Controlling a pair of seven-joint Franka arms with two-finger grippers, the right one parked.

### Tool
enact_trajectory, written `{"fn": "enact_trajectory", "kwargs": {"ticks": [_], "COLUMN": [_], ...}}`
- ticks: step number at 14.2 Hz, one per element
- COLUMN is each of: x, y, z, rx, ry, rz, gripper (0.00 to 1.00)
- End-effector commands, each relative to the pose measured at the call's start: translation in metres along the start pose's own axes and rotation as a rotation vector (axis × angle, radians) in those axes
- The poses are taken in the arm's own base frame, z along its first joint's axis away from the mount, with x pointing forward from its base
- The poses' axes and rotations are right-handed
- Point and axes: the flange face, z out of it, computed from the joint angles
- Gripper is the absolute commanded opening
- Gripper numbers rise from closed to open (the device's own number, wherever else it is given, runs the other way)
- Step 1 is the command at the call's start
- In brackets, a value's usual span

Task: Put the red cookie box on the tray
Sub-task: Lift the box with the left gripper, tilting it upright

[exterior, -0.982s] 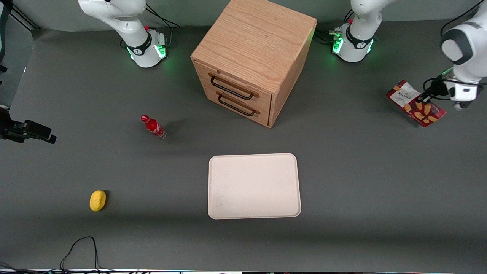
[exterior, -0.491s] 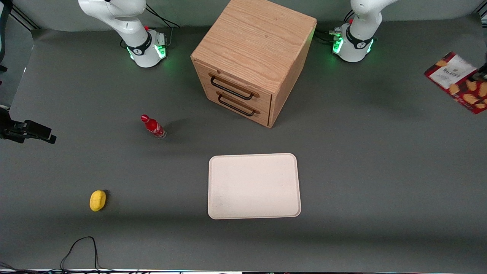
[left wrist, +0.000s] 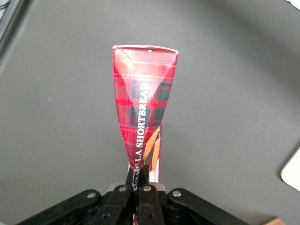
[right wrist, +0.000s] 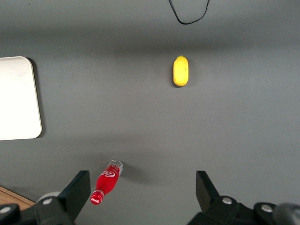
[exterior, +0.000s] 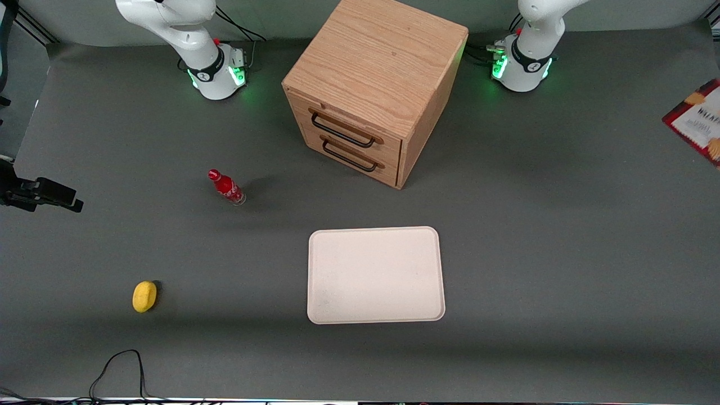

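Front view, lower centre: tray (exterior: pixel 376 275) flat on the grey table (exterior: pixel 562 270), nothing on it. Lower left: yellow lemon (exterior: pixel 144 296). Mid-left: small red bottle (exterior: pixel 226 187), upright. Upper centre: wooden drawer cabinet (exterior: pixel 371 90), both drawers closed. Right edge, upper part: red cookie box (exterior: pixel 697 121), lifted off the table, partly cut by the frame, well apart from tray, toward working arm's end. Wrist view: gripper (left wrist: pixel 139 183) has jaws narrow, pinched on the box's (left wrist: pixel 143 108) thin end; box sticks out away from cam, above bare table.
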Motion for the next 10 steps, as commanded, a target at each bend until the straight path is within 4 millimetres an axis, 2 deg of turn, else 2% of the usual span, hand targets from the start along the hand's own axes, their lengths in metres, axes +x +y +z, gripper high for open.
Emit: {"fn": "enact_trajectory", "kwargs": {"ticks": [1, 3, 5, 6, 8, 10], "x": [0.029, 0.024, 0.008, -0.013, -0.033, -0.068], "y": [0.065, 0.119, 0.173, 0.231, 0.292, 0.355], "z": [-0.01, 0.0, 0.014, 0.028, 0.04, 0.057], "rx": [-0.016, -0.015, -0.009, -0.005, -0.018, 0.02], "ry": [-0.08, -0.107, -0.117, -0.128, -0.129, -0.105], "rz": [0.123, 0.211, 0.3, 0.357, 0.443, 0.511], "gripper": [0.0, 0.0, 0.0, 0.0, 0.0, 0.0]}}
